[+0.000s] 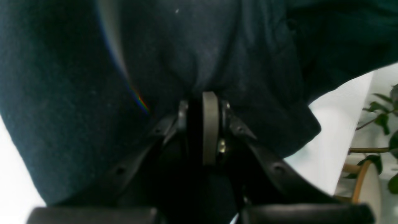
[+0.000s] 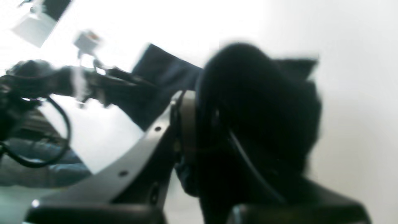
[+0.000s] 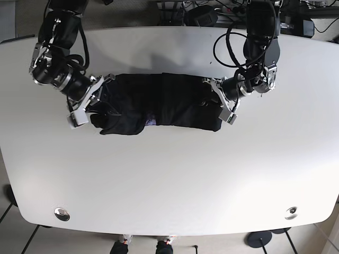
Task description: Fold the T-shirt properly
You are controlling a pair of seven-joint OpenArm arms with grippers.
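White table (image 3: 169, 180) bears the dark T-shirt (image 3: 159, 103), each end clamped by left pincer (image 3: 214, 100) and right pincer (image 3: 100, 100).

right wrist view motion-blurred, right gripper (image 2: 199, 124) tips buried in T-shirt (image 2: 264, 102), plant (image 1: 384, 124) cropped in left wrist view

no readable text, no labels, brands, numbers or signs
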